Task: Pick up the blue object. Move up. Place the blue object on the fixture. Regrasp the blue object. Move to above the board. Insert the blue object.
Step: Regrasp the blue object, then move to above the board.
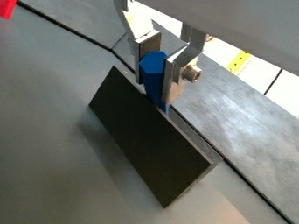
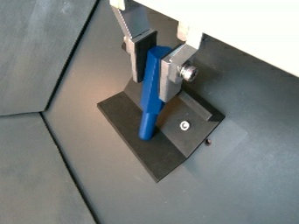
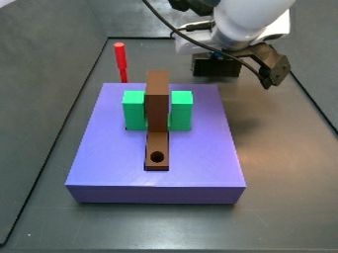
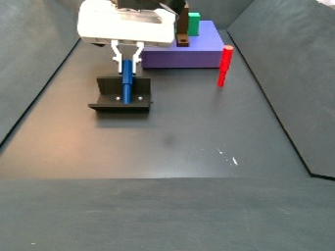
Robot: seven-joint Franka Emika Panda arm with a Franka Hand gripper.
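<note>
Evidently my gripper (image 2: 155,54) is hovering at the fixture (image 2: 176,131), fingers (image 2: 177,72) flanking the peg (image 2: 149,96), which is standing in it; whether they are pinching, I cannot tell. It is looking light, stiff and slick, so I am favouring the upper shaft.

The gripper (image 4: 127,61) stands right over the fixture (image 4: 120,101), and its fingers (image 2: 176,70) sit on both sides of the blue object (image 2: 149,94), so nothing else fits in there. The dark floor (image 4: 170,147) around the fixture is open, with the red peg (image 4: 224,65) well apart from it. On the purple block (image 3: 158,148), the board (image 3: 157,119) runs between two green blocks (image 3: 134,110), and its hole (image 3: 157,157) is open from above.
</note>
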